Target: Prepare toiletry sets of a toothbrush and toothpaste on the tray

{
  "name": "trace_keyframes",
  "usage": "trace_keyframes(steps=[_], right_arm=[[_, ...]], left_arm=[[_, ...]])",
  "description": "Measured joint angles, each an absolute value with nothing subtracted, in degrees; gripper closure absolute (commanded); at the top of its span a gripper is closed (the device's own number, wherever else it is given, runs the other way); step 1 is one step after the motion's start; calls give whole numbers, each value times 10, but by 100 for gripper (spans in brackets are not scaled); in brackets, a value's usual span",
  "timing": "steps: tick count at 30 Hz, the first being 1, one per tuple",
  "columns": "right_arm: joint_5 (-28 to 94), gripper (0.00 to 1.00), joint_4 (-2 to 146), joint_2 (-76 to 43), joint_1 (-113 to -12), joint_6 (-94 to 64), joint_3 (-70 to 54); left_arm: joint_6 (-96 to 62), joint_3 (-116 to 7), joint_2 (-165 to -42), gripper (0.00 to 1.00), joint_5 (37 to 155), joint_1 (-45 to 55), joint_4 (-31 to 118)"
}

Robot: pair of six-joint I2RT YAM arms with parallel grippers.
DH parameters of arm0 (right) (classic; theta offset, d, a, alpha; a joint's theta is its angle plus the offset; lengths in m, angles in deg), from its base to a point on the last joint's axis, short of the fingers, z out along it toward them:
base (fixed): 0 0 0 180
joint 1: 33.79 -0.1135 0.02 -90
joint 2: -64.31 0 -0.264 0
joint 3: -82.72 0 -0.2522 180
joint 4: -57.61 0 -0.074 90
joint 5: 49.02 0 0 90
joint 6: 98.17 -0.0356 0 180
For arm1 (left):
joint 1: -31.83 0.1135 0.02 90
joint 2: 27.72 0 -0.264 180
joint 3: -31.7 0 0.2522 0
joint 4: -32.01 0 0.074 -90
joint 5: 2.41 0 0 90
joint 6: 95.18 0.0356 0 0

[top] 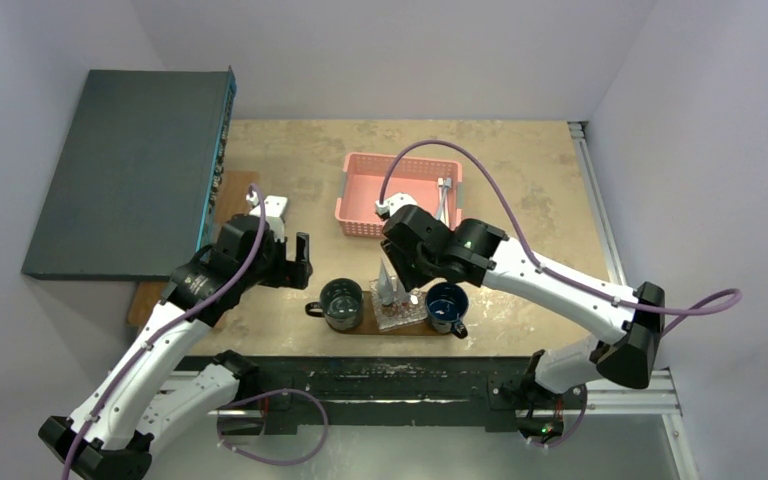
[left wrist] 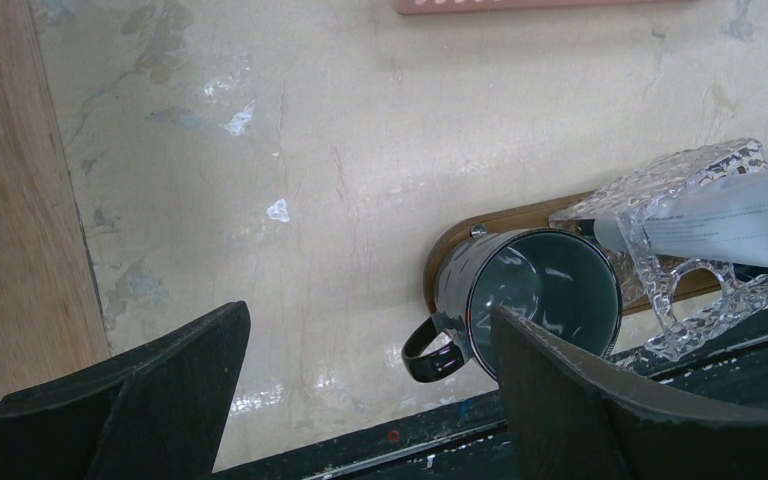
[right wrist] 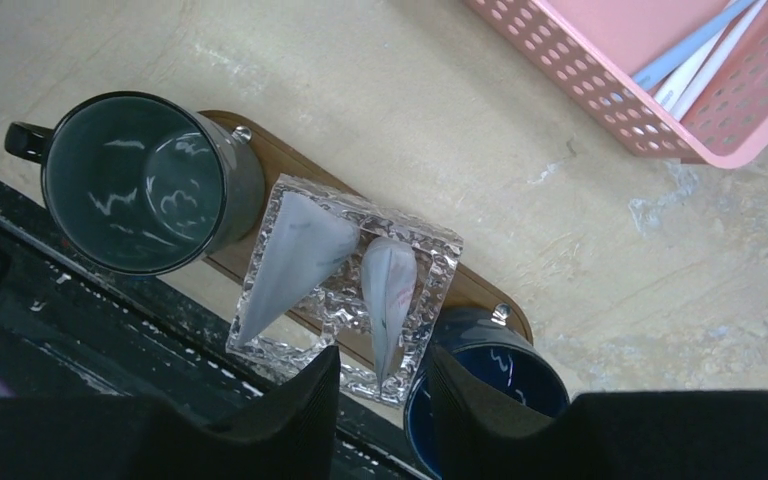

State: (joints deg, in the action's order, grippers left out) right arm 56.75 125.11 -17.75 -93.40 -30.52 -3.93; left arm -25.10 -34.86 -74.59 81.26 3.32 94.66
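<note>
The dark brown tray (top: 372,325) lies at the table's near edge. On it stand a dark grey mug (top: 342,303), a clear glass holder (top: 402,312) and a blue mug (top: 447,305). In the right wrist view two silvery-grey toothpaste tubes (right wrist: 295,255) (right wrist: 388,290) stand in the holder (right wrist: 430,250). My right gripper (right wrist: 385,355) is above it, open, its fingers either side of the right tube's top without touching. Pale blue and white toothbrushes (right wrist: 700,50) lie in the pink basket (right wrist: 600,100). My left gripper (left wrist: 370,320) is open and empty, left of the grey mug (left wrist: 545,300).
A large grey box (top: 125,170) stands at the far left on a wooden board (top: 235,195). The pink basket (top: 360,195) sits behind the tray. A black rail (top: 360,375) runs along the near edge. A metal rail (top: 600,220) borders the right side.
</note>
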Motion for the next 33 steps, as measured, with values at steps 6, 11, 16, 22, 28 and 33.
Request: trace_keyframes(steps=[6, 11, 16, 22, 28, 33], right_arm=[[567, 60, 1261, -141, -934, -318, -41], [563, 68, 1267, -114, -934, -326, -52], [558, 79, 1269, -92, -935, -337, -90], [573, 89, 1271, -92, -935, -357, -93], [616, 88, 1266, -132, -928, -355, -89], [626, 86, 1242, -184, -884, -340, -69]], left_arm=[[-251, -349, -745, 11, 813, 33, 947], [-251, -349, -741, 11, 813, 33, 947], [-251, -349, -737, 11, 812, 33, 947], [-251, -349, -733, 11, 813, 33, 947], [-251, -349, -733, 11, 814, 33, 947], [-251, -349, -733, 11, 816, 33, 947]])
